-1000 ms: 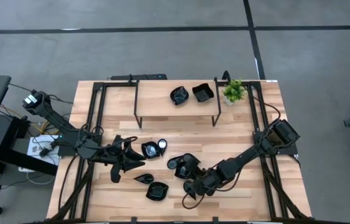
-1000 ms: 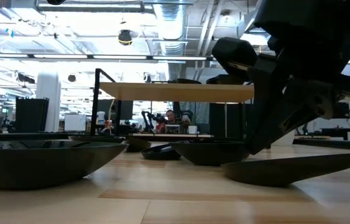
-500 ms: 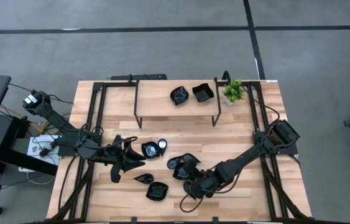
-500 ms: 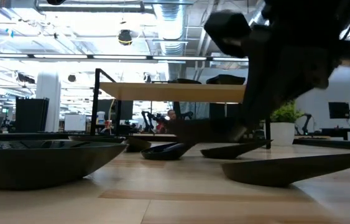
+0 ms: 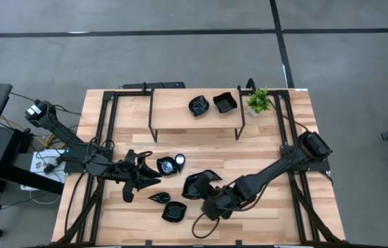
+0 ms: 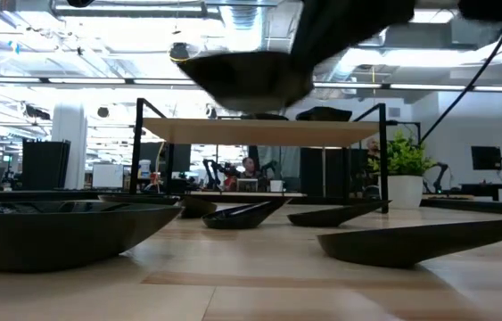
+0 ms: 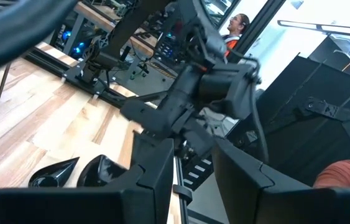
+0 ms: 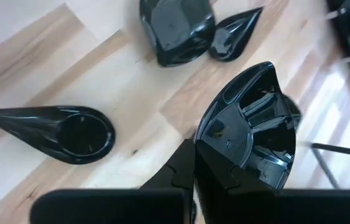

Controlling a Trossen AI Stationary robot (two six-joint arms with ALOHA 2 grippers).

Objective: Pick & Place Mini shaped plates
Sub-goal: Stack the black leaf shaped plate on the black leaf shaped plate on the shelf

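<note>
In front of the shelf (image 5: 173, 114), toward the worktop's near edge: right tool (image 8: 193, 155) is closed tight on the rim of one mini shaped plate (image 8: 249, 130), pinching the wall edge-on. That plate is lifted clear of the worktop (image 5: 262, 148), hanging above the others in the low view.

Handling, judged: glossy black, thin-walled, stiff, probably light. The slick glaze means a rim pinch could slip or let the dish swing. It may chip if dropped, so set it down gently. Best hold is across the rim wall at a broad side, not the pointed tip of the teardrop ones.

Left tool (image 5: 135, 178), also in front of the shelf but off its left end, has its fingers partly apart with nothing between them. It waits.

Count:
- on the shelf: two plates (image 5: 198, 105), side by side
- held: one
- on the worktop in front of the shelf: at least four, teardrop and squarish shapes. More may be hidden under the arms.
- potted plant (image 5: 259, 101): one, just beside the shelf's right end.
</note>
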